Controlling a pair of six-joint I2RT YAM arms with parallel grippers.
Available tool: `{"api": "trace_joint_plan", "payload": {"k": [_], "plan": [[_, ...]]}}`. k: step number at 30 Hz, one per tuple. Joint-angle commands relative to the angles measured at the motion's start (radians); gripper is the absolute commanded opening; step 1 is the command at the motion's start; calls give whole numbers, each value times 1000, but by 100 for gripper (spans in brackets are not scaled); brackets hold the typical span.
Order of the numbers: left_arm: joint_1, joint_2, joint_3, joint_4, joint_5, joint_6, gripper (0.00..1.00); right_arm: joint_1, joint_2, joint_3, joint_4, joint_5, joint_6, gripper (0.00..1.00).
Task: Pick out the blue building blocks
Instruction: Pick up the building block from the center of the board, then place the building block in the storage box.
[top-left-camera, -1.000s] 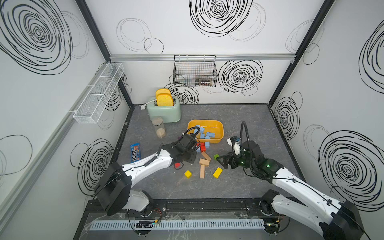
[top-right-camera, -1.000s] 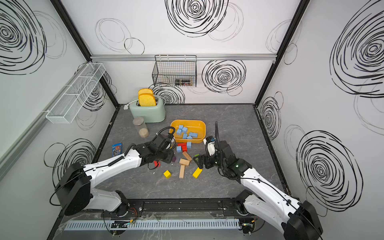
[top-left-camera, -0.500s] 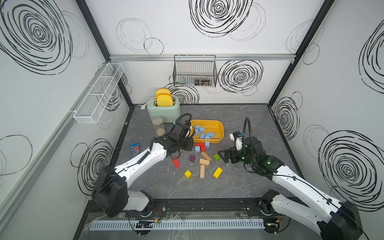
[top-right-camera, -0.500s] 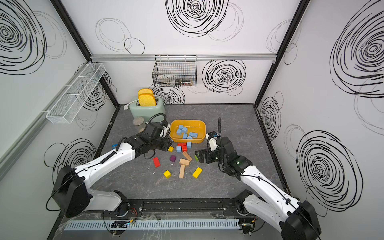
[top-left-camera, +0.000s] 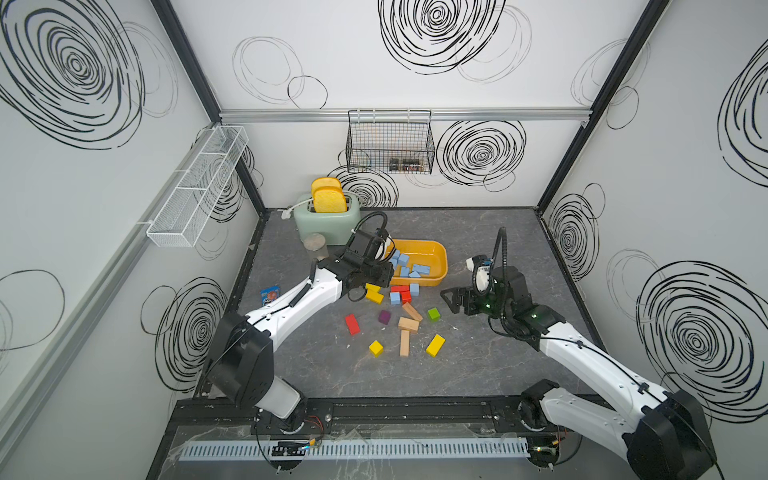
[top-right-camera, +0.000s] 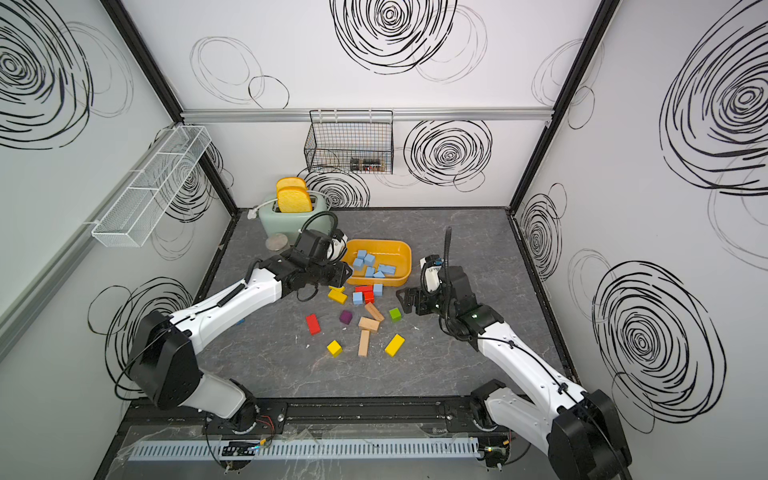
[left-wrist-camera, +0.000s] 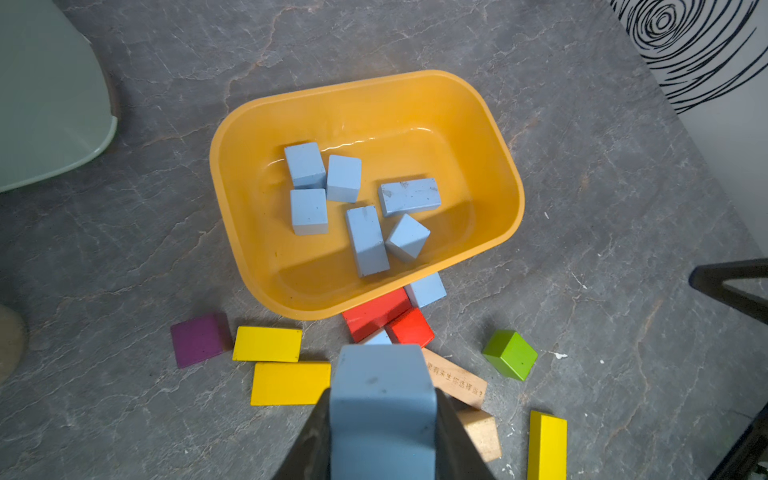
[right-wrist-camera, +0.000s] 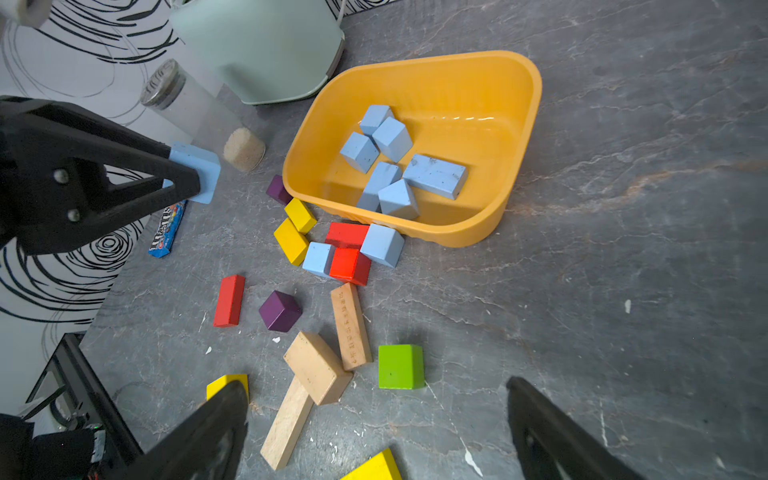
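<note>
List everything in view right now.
blue building blocks: nine; six in tub, two beside it, one held
tub: one, yellow, table
red blocks: three, table
yellow blocks: four, table
purple cubes: two, table
green cube: one, table
wooden blocks: three, table
toaster: one, green, back left
toast slices: two, yellow, in toaster
jar: one, clear, beside toaster
candy packet: one, blue, left edge
wire basket: one, black, back wall
mesh shelf: one, white, left wall
left gripper: shut on blue building block
right gripper: open

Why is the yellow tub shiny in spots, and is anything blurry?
Left wrist view: bright glare streaks inside the yellow tub; the blue block held nearest the lens looks soft and dim. Right wrist view: the same glare in the tub. Both top views: even light, only faint shadows.
</note>
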Motion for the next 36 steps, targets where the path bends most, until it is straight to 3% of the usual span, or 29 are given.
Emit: {"api": "trace_joint_plan", "payload": {"k": [1,36], "plan": [[11,55,63,30,17,29,0,-15,15,30,53,-10,-10,98],[22,551,457,43,197,41,0,-78,183,58,128,16,-38,98]]}}
